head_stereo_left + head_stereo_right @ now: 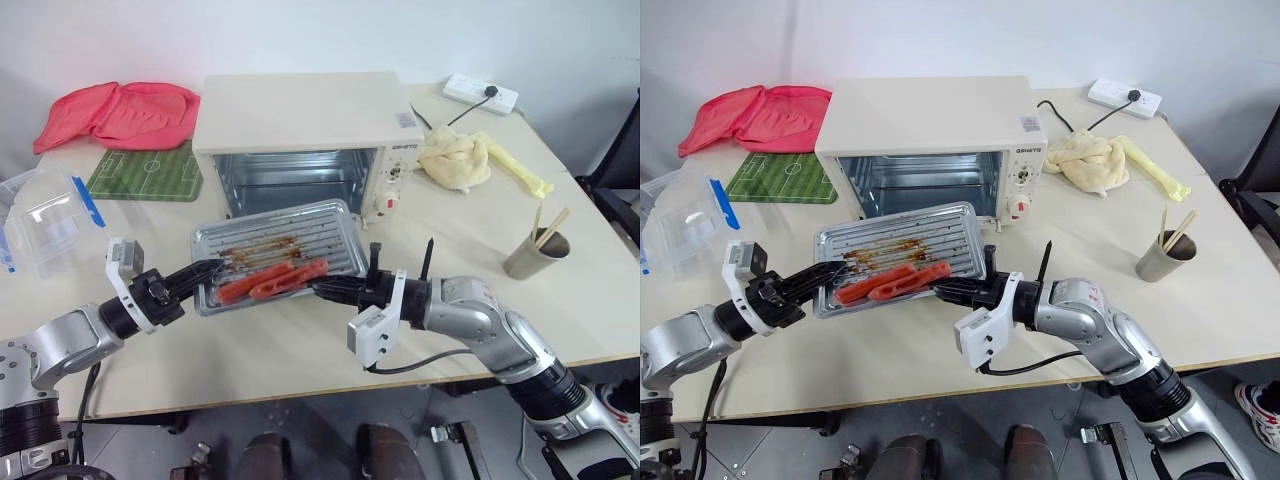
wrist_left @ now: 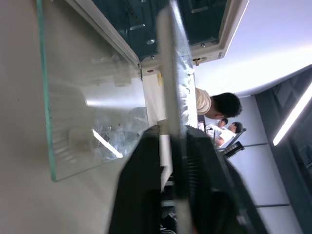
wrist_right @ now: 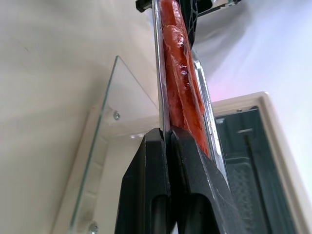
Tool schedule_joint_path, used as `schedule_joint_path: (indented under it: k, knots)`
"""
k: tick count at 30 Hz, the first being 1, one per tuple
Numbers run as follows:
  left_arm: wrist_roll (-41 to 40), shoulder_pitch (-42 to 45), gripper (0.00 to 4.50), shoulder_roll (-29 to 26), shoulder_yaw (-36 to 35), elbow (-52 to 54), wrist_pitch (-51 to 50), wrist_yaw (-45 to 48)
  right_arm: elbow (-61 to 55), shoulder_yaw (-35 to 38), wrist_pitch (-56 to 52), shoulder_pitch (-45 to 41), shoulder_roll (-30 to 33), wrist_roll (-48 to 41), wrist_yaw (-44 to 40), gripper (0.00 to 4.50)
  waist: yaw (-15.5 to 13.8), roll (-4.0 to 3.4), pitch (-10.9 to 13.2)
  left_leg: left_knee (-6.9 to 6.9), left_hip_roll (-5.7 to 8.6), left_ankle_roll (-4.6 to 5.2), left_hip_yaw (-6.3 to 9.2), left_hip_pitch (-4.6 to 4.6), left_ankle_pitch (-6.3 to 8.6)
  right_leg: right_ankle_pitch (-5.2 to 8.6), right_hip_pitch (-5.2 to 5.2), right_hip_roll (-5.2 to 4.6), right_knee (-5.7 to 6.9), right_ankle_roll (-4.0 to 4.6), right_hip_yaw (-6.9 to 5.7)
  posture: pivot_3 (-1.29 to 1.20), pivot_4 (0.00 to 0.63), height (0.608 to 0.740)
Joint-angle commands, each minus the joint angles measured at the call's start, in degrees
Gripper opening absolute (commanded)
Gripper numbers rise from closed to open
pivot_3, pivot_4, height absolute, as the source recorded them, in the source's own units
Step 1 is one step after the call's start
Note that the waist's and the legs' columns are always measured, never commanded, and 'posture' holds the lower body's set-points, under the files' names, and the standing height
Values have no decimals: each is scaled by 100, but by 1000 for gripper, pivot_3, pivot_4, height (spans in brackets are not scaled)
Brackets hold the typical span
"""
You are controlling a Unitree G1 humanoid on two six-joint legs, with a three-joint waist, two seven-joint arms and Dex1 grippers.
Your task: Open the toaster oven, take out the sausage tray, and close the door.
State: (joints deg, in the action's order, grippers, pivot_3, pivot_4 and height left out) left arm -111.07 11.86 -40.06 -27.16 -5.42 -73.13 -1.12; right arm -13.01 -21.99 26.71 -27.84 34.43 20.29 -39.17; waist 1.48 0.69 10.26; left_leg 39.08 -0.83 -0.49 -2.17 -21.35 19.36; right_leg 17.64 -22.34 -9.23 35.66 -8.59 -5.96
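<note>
sausage tray (image 1: 275, 252) hangs just outside the open toaster oven (image 1: 300, 135), left gripper (image 1: 205, 270) and right gripper (image 1: 325, 288) each pinching an edge; uneven lifting could roll the sausages (image 1: 272, 281) off.

- The toaster oven (image 1: 940, 140) carries small dark brand lettering at the top of its knob panel, too small to read.
- Nothing else bears legible text.
</note>
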Motion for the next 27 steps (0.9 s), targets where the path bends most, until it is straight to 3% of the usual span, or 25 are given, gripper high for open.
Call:
schedule_joint_path:
  k: [1, 18, 27]
  knots:
    - [-193, -132, 18, -82, 159, 134, 104, -60, -341, 185, -265, 48, -43, -689, -233, 0, 5, 0, 0, 0, 0, 0, 0, 1, 0, 0, 1, 0, 0, 0, -1, 0, 150, 740]
    - [-193, -662, 18, 380, 315, 256, 314, -178, -1095, 372, -2565, 163, -339, -2209, -1345, 0, -2, 0, 0, -4, 0, 1, -5, 3, 0, 1, 1, 1, -4, 1, -1, 0, 150, 740]
    - [-193, -626, 0, 394, 308, 205, 298, -218, -1371, 385, -2894, 58, -49, -2704, -2024, 2796, -9, 0, 0, -6, 1, 2, -7, 3, 2, 1, 1, 1, -7, 2, -1, 0, 150, 740]
